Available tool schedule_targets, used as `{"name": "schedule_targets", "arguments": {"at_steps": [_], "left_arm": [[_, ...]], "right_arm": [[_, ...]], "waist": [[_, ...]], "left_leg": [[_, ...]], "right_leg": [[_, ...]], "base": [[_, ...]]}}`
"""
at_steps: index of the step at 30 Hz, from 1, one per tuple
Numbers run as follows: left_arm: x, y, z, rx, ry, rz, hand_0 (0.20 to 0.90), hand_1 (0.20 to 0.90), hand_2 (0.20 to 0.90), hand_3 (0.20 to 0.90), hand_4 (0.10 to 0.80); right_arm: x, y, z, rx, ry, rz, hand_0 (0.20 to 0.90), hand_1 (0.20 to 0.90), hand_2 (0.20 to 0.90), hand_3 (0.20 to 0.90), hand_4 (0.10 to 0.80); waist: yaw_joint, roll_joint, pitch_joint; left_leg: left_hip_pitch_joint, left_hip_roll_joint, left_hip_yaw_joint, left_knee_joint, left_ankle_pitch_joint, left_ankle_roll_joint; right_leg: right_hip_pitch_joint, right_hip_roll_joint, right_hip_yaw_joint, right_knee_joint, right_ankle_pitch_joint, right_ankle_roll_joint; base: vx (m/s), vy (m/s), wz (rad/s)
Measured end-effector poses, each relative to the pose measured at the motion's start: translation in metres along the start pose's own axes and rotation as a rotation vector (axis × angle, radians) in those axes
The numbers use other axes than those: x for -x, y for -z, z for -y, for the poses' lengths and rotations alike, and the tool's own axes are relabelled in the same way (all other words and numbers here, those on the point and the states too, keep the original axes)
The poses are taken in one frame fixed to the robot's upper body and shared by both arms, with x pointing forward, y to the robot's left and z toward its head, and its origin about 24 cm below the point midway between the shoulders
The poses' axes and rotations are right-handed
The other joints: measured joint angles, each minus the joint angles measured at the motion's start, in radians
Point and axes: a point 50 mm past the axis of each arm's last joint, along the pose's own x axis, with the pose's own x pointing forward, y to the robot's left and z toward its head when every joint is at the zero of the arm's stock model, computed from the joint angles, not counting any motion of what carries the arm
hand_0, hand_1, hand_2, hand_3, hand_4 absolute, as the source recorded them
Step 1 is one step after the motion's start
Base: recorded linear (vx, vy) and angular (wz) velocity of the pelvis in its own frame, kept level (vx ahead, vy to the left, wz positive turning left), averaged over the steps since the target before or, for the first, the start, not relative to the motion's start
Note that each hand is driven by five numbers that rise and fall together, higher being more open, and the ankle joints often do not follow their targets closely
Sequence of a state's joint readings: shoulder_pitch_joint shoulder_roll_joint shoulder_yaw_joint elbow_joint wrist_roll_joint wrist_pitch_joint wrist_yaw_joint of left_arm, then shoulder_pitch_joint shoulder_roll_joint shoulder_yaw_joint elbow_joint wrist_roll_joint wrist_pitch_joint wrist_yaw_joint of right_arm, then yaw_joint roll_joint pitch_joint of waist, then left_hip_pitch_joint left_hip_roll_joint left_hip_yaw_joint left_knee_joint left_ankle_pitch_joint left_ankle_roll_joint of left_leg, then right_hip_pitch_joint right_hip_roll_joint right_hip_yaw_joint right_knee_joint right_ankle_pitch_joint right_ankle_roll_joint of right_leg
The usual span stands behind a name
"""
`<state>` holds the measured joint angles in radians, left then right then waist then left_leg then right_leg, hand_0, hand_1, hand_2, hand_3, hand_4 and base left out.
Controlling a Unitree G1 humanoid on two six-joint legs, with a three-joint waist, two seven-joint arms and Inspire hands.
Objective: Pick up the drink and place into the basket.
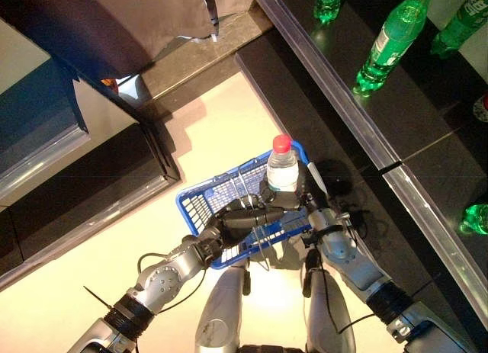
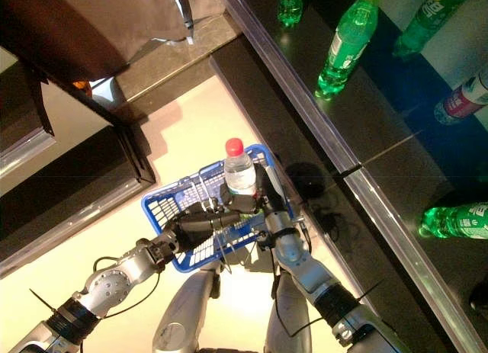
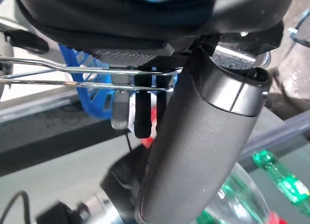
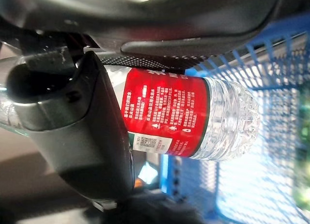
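clear bottle (image 4: 193, 120), red cap, red label | right hand (image 4: 72, 117) gripping it | over blue basket (image 1: 200, 204)

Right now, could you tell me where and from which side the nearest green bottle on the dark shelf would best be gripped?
Probably round its straight mid-body, below the shoulder, coming from the open shelf edge. The green bottle stands upright, apart from its neighbours. Both hands are busy: the right hand holds the water bottle, the left hand the basket handles.
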<state>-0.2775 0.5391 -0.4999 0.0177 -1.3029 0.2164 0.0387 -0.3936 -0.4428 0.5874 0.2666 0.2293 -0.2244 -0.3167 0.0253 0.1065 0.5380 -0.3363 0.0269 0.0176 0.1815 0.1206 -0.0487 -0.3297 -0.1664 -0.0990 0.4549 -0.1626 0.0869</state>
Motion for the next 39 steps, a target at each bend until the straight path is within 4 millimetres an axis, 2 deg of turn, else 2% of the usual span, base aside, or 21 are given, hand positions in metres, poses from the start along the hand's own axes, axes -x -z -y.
{"name": "schedule_targets", "arguments": {"at_steps": [4, 9, 12, 16, 17, 19, 22, 27, 32, 39], "left_arm": [[-0.002, -0.003, 0.001, -0.003, 0.001, 0.007, 0.3, 0.3, 0.3, 0.2, 0.1], [-0.016, -0.002, 0.004, -0.011, 0.006, -0.006, 0.3, 0.3, 0.3, 0.2, 0.1], [-0.017, 0.005, 0.001, -0.013, -0.008, -0.026, 0.3, 0.3, 0.3, 0.2, 0.1], [-0.019, 0.009, -0.006, -0.024, -0.033, -0.044, 0.3, 0.3, 0.3, 0.2, 0.1], [-0.019, 0.01, -0.007, -0.028, -0.036, -0.047, 0.3, 0.3, 0.3, 0.2, 0.1], [-0.022, 0.008, -0.016, -0.047, -0.072, -0.06, 0.3, 0.3, 0.3, 0.2, 0.1], [-0.025, 0.01, -0.02, -0.063, -0.087, -0.082, 0.3, 0.3, 0.3, 0.2, 0.1], [-0.026, 0.008, -0.023, -0.065, -0.096, -0.083, 0.3, 0.3, 0.3, 0.2, 0.1], [-0.029, 0.009, -0.019, -0.075, -0.082, -0.083, 0.3, 0.3, 0.3, 0.2, 0.1], [-0.034, 0.012, -0.021, -0.067, -0.09, -0.087, 0.3, 0.3, 0.3, 0.2, 0.1]], "right_arm": [[-0.012, -0.002, 0.002, 0.036, -0.01, 0.005, 0.3, 0.3, 0.3, 0.2, 0.1], [-0.031, 0.004, 0.008, 0.126, -0.018, -0.034, 0.3, 0.3, 0.3, 0.2, 0.1], [-0.032, 0.01, 0.006, 0.213, -0.055, -0.054, 0.3, 0.3, 0.3, 0.2, 0.1], [-0.037, 0.016, 0.006, 0.625, -0.206, -0.023, 0.3, 0.3, 0.3, 0.2, 0.1], [-0.039, 0.016, 0.007, 0.661, -0.206, -0.02, 0.3, 0.3, 0.3, 0.2, 0.1], [-0.049, 0.019, 0.016, 0.875, -0.244, -0.037, 0.3, 0.3, 0.3, 0.2, 0.1], [-0.053, 0.02, 0.024, 1.03, -0.277, -0.041, 0.3, 0.3, 0.3, 0.2, 0.1], [-0.071, 0.0, 0.026, 1.263, -0.373, 0.058, 0.3, 0.3, 0.3, 0.2, 0.1], [-0.077, -0.009, 0.034, 1.343, -0.411, 0.102, 0.3, 0.3, 0.3, 0.2, 0.1], [-0.077, -0.006, 0.035, 1.355, -0.42, 0.085, 0.3, 0.3, 0.3, 0.2, 0.1]], "waist": [[-0.001, 0.0, 0.0], [0.006, 0.0, 0.0], [0.008, 0.0, 0.0], [0.019, 0.0, 0.0], [0.023, 0.0, 0.0], [0.033, 0.0, 0.0], [0.053, 0.0, 0.0], [0.054, 0.0, 0.0], [0.057, -0.002, 0.0], [0.054, -0.005, -0.002]], "left_leg": [[-0.016, 0.0, -0.003, 0.013, 0.0, -0.002], [-0.036, -0.001, -0.008, 0.021, 0.001, -0.004], [-0.039, -0.002, -0.008, 0.026, 0.001, -0.004], [-0.058, -0.008, -0.015, 0.029, 0.003, -0.006], [-0.061, -0.009, -0.016, 0.029, 0.003, -0.007], [-0.071, -0.012, -0.028, 0.031, 0.006, -0.01], [-0.073, -0.016, -0.033, 0.031, 0.006, -0.01], [-0.074, -0.019, -0.036, 0.031, 0.007, -0.009], [-0.074, -0.026, -0.046, 0.032, 0.01, -0.007], [-0.088, -0.033, -0.054, 0.046, 0.011, -0.005]], "right_leg": [[-0.018, -0.001, 0.0, 0.021, -0.005, -0.004], [-0.042, -0.002, -0.002, 0.039, -0.007, -0.006], [-0.042, -0.003, -0.003, 0.04, -0.009, -0.005], [-0.065, -0.01, -0.007, 0.059, -0.014, -0.006], [-0.07, -0.01, -0.007, 0.063, -0.014, -0.005], [-0.08, -0.013, -0.014, 0.075, -0.016, -0.004], [-0.082, -0.018, -0.019, 0.083, -0.023, -0.006], [-0.082, -0.021, -0.022, 0.085, -0.021, -0.002], [-0.076, -0.028, -0.031, 0.093, -0.023, 0.0], [-0.087, -0.035, -0.034, 0.104, -0.03, -0.002]], "base": [[-0.003, -0.008, 0.01], [-0.005, -0.003, 0.01], [-0.009, -0.004, 0.01], [-0.019, -0.011, 0.04], [-0.007, -0.008, 0.06], [-0.019, -0.007, 0.13], [-0.006, -0.008, 0.08], [0.0, 0.0, 0.0], [0.02, -0.004, 0.07], [0.004, 0.004, 0.04]]}}
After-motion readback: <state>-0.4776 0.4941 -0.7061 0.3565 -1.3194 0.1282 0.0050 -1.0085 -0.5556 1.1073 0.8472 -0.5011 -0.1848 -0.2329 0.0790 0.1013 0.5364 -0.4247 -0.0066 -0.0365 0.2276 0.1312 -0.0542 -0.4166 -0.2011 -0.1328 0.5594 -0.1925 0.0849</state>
